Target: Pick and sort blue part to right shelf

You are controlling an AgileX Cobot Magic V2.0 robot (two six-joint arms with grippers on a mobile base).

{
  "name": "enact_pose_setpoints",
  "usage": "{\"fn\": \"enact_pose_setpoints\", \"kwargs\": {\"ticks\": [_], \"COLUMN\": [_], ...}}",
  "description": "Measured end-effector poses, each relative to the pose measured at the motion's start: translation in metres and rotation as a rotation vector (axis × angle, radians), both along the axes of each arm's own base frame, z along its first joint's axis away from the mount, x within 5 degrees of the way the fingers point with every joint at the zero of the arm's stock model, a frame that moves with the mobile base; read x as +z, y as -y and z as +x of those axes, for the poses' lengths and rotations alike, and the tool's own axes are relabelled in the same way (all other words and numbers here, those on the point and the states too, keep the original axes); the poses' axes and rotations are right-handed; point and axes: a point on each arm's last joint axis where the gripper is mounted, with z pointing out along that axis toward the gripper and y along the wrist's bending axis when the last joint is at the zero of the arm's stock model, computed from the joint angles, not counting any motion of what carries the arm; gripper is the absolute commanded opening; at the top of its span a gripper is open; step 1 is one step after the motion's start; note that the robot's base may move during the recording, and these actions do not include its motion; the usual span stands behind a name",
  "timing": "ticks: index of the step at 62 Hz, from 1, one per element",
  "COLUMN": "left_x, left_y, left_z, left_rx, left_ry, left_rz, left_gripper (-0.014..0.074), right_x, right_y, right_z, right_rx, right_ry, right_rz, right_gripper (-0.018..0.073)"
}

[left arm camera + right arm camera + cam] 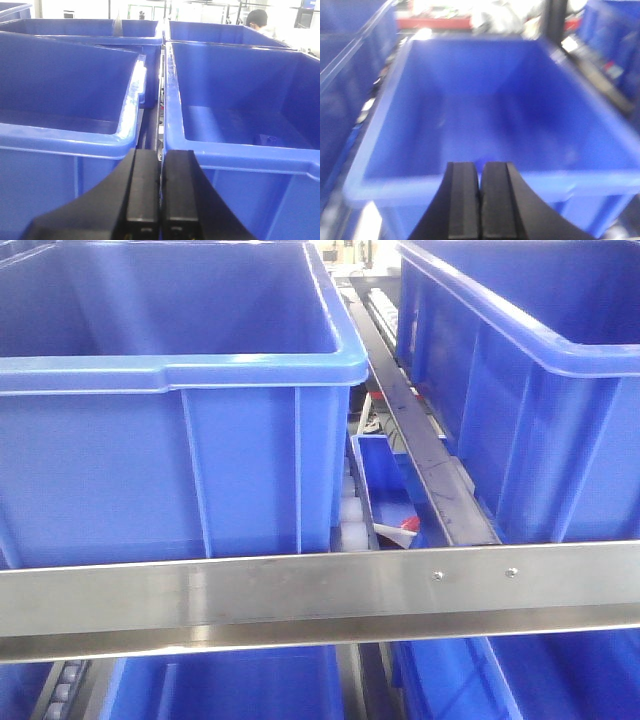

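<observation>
Bright workshop clutter and a person's dark head show beyond the right shelf, whose flat steel front rail runs across the front view below two large open blue bins. Left of the narrow gap above that rail stands the left bin, right of it the right bin, and a white roller track drops away between them toward a lower blue bin. From the left wrist view the left gripper is clenched, its black pads pressed together with nothing between them, aimed at the seam between two bins; inside the bin right of that seam a small blue part with a knob rests on the floor close behind the near rim. The right gripper is likewise clenched and bare, poised over the near rim of one blurred blue bin
</observation>
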Motion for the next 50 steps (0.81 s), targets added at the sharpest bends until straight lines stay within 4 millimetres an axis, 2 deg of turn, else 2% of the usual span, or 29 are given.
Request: {"fn": "enact_pose_setpoints", "kwargs": {"ticks": [10,22,27,50], "left_x": [0.0,0.0,0.0,0.0], "left_y": [0.0,0.0,0.0,0.0], "left_z": [0.0,0.0,0.0,0.0], "left_rx": [0.0,0.0,0.0,0.0], "left_ry": [0.0,0.0,0.0,0.0], "left_rz": [0.0,0.0,0.0,0.0], "left_gripper": [0.0125,0.0125,0.0125,0.0125], "right_x": [-0.038,-0.07,-0.084,-0.091], "right_y": [-0.004,-0.003,-0.002,-0.003], "right_z": [-0.004,-0.019,-0.019,-0.019], "right_rx": [0.044,0.04,0.037,0.039], "right_ry": [-0.016,0.121,0.127,0.083], "right_rz": [-0.007,-0.003,0.0,0.01], "right_gripper": [0.0034,0.0034,0.0034,0.0034]}}
